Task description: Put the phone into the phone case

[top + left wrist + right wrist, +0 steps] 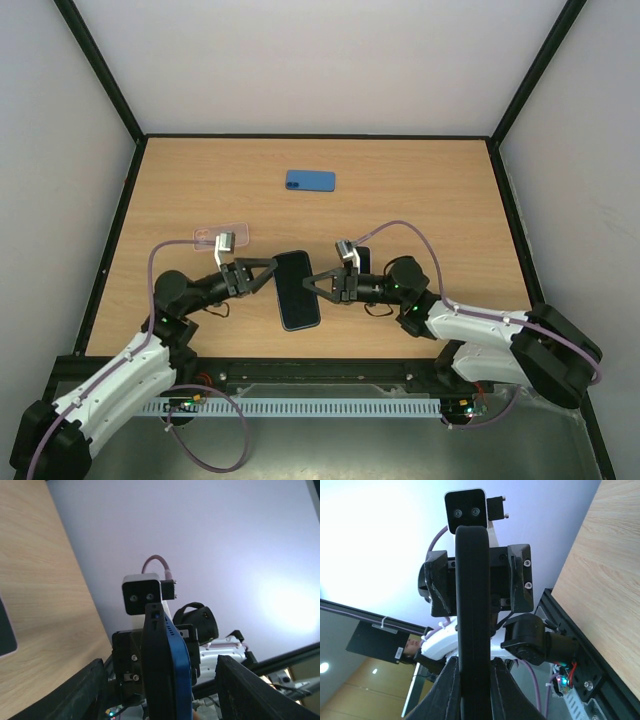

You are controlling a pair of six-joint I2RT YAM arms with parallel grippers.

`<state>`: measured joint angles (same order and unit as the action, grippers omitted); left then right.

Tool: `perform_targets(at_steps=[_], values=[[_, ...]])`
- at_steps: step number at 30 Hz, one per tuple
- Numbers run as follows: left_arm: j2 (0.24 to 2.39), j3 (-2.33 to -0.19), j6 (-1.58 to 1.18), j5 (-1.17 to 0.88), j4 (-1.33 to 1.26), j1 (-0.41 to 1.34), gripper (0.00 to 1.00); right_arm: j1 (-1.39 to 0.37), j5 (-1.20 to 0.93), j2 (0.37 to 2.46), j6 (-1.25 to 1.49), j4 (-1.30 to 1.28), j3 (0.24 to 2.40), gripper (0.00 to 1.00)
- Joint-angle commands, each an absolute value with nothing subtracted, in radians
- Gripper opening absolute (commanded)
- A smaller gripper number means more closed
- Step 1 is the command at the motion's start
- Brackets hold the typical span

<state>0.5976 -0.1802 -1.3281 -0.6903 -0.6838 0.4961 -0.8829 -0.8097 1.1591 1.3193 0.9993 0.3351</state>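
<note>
The phone, a black slab with a blue back edge, hangs above the table between both arms. My right gripper is shut on its right long edge; in the right wrist view the two fingers pinch the phone near the bottom of the frame, at the gripper. My left gripper stands open around the phone's left edge. In the left wrist view the phone stands edge-on with a gap to each finger of the gripper. A clear pink-tinted phone case lies flat behind the left wrist.
A blue phone-shaped slab lies flat further back on the wooden table. A small dark flat object sits just behind the right wrist. Black frame posts and white walls bound the table.
</note>
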Motion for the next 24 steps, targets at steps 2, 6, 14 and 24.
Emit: perform_targets(at_steps=[2,6,14,24], values=[[0.604,-0.159,-1.422,-0.717,-0.894,0.491,0.56,-0.881,-0.828,1.121,1.379,1.172,0.324,0.09],[0.622,-0.150,-1.459,-0.715,-0.966,0.492,0.45,-0.882,-0.828,1.121,1.391,1.186,0.324,0.09],[0.656,-0.155,-1.452,-0.709,-0.959,0.492,0.25,-0.883,-0.829,1.132,1.406,1.218,0.315,0.09],[0.613,-0.229,-1.288,-0.661,-0.616,0.492,0.02,-0.882,-0.813,1.165,1.398,1.201,0.320,0.19]])
